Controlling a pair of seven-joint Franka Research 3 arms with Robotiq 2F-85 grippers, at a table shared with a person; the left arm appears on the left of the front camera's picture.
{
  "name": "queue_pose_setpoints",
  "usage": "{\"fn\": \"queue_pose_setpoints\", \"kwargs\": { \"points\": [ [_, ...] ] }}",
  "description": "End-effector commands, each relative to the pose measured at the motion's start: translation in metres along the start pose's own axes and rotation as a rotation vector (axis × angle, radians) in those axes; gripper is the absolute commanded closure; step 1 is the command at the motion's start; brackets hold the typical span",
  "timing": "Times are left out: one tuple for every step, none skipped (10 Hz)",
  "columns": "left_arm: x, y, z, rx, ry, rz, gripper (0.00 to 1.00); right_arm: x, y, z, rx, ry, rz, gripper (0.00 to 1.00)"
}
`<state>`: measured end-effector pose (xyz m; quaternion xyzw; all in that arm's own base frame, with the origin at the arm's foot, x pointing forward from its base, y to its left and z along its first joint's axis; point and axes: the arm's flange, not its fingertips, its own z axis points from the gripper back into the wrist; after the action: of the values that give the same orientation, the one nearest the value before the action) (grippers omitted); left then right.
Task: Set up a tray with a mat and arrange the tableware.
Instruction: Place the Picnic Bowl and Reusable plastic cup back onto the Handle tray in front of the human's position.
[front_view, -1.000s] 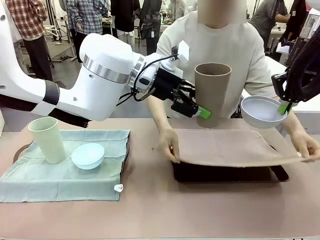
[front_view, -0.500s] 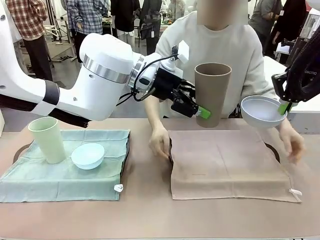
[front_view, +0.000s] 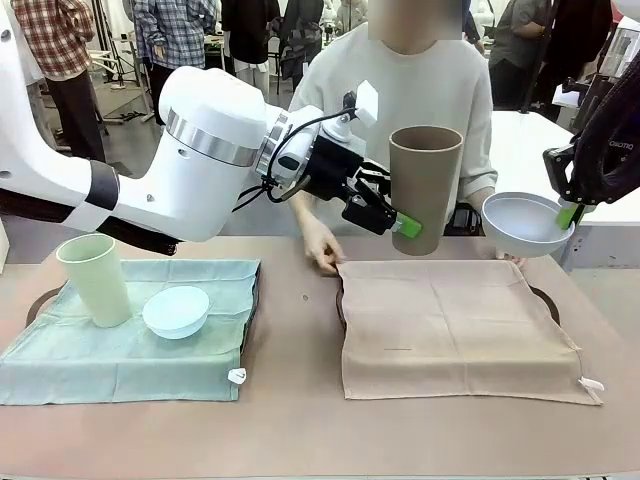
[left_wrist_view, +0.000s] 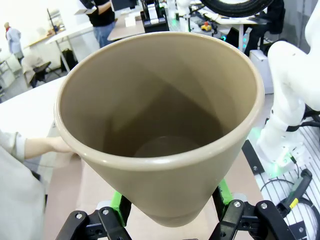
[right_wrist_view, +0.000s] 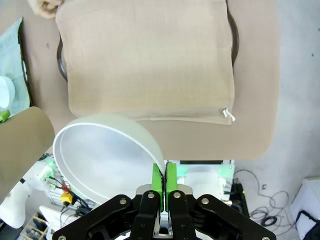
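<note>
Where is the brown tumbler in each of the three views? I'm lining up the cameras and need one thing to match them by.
Front view: brown tumbler upright above the table, centre-right, held by the left claw.
Left wrist view: its open mouth fills the middle, pads at both sides of its base.
Right wrist view: part of its side at the left edge.
Shared landmark: the tan mat.

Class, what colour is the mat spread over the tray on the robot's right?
Light brown mat, plain; clearest in the front view.

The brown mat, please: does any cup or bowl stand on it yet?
No, the brown mat lies bare, while the brown cup and white bowl hang above it.
</note>
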<state>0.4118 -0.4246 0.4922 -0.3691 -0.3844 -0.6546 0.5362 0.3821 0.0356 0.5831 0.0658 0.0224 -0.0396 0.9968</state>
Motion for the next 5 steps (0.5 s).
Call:
{"fn": "queue_pose_setpoints", "kwargs": {
  "points": [
    [0.0022,0.0011,0.0008,-0.008,-0.010,-0.011,1.00,0.0012,-0.0016,-0.0002,0.004,-0.004,0.013,1.00],
    [0.0022,0.0011,0.0008,-0.008,-0.010,-0.011,1.00,0.0012,-0.0016,-0.0002,0.004,-0.004,0.013,1.00],
    [0.0022,0.0011,0.0008,-0.008,-0.010,-0.011,1.00,0.0012,-0.0016,-0.0002,0.004,-0.004,0.013,1.00],
    [0.0022,0.0011,0.0008,-0.008,-0.010,-0.011,1.00,0.0012,-0.0016,-0.0002,0.004,-0.004,0.013,1.00],
    [0.0022,0.0011,0.0008,-0.008,-0.010,-0.011,1.00,0.0012,-0.0016,-0.0002,0.004,-0.004,0.013,1.00]
  ]
}}
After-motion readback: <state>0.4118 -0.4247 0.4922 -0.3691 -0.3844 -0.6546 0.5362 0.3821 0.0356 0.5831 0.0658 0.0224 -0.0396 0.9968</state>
